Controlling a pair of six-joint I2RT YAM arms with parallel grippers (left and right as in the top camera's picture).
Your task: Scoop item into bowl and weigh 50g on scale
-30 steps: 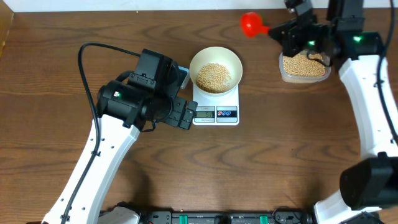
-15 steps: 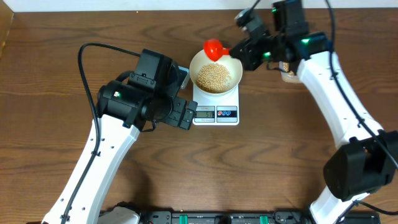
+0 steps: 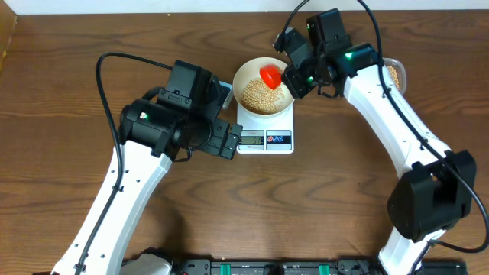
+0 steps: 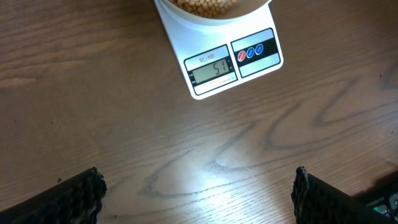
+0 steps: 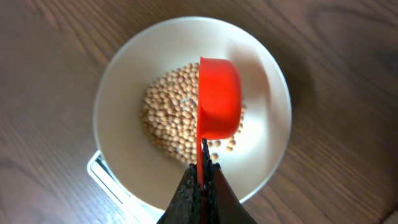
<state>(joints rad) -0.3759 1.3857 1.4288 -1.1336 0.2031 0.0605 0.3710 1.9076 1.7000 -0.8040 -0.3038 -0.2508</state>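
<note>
Most of the task looks finished. Nearest, the left gripper hangs high over the brown wooden surface with its fingers wide apart, holding nothing, just in front of the small white rectangular digital scale. The grey display of the scale seems to read 51, so I judge the weight is at the target or a little over it. On the scale stands the round white shallow bowl, and a heap of small round tan-yellow beans lies in its middle. Above the beans is the small red plastic scoop, tilted on its side; whether any beans are inside it I cannot tell. The right gripper is closed tightly on the thin handle of the scoop. Farthest, the clear plastic tub with more beans is half hidden behind the right arm. What is left, in my judgement, is only a fine correction, perhaps to take out a few beans, and then to put the scoop away.
</note>
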